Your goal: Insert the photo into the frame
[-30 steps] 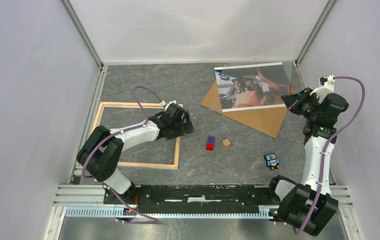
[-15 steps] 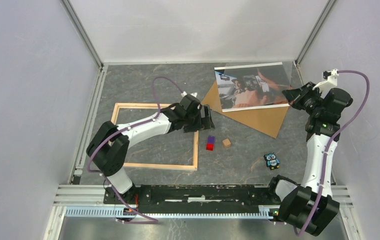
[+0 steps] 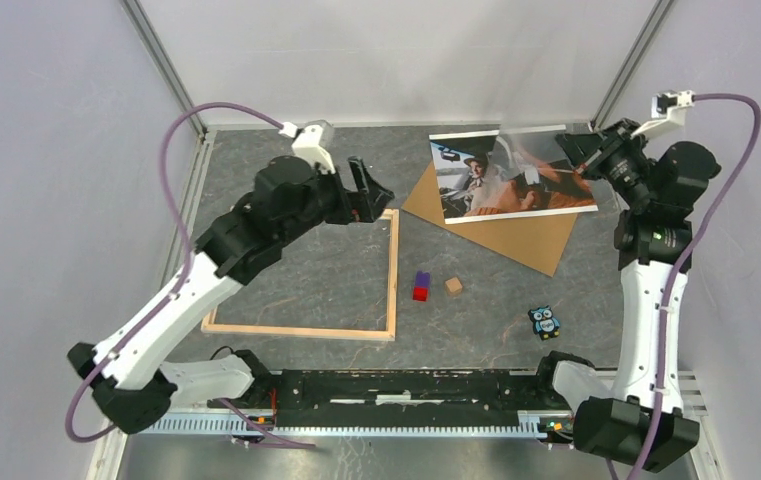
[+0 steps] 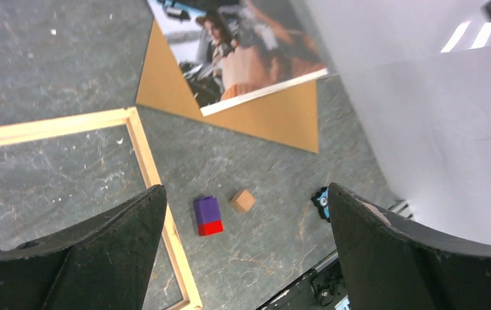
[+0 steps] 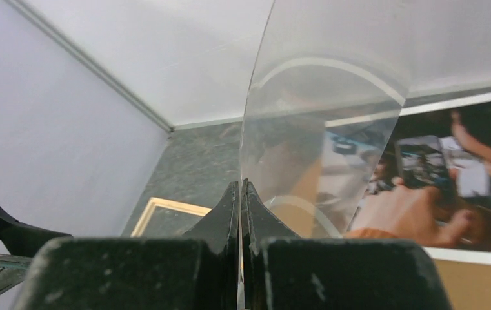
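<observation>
The photo [image 3: 496,185] lies on the brown board [image 3: 521,240], apart from the frame [image 3: 393,270], and it looks light, bendy and slippery, best taken by its white border; the left gripper [image 4: 246,194] stands spread, the right gripper [image 5: 240,187] pinches a clear sheet [image 5: 307,129].

We are looking into a robotics lab's test cell: plain white panels [image 3: 396,60] on aluminium posts [image 3: 161,62] box in a grey stone-patterned surface [image 3: 296,270], and at 6 o'clock a metal rail [image 3: 406,384] carries the cabled left arm [image 3: 201,285] and right arm [image 3: 646,290].
</observation>
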`<state>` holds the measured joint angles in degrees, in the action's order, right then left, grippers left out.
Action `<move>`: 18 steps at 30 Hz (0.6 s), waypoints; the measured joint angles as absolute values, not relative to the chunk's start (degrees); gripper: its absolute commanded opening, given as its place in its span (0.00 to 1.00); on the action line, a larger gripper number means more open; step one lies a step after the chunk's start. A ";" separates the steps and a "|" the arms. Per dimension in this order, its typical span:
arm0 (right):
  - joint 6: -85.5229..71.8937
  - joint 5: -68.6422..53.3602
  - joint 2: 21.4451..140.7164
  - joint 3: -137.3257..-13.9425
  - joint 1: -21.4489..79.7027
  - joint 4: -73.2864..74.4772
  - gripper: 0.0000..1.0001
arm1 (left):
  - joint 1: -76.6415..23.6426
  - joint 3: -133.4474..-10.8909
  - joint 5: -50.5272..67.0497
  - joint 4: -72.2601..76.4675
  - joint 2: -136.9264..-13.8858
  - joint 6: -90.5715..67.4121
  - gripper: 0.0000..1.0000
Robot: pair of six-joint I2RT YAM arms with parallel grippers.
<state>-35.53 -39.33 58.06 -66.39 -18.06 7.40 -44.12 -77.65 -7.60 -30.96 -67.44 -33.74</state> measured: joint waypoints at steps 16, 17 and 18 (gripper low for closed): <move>-48.66 -21.65 72.73 -72.86 22.11 -3.60 0.00 | -44.12 -81.19 -8.34 -36.73 -55.18 -31.64 1.00; -49.39 -20.32 74.56 -73.73 25.10 -4.82 0.00 | -44.12 -81.71 -8.80 -37.08 -53.91 -31.57 1.00; -50.37 -18.68 76.40 -74.43 28.12 -6.46 0.00 | -44.12 -82.13 -9.04 -37.32 -53.04 -31.55 1.00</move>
<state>-50.37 -18.68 76.40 -74.43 28.12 -6.46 -44.12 -82.13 -9.04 -37.32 -53.04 -31.55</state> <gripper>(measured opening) 0.007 0.997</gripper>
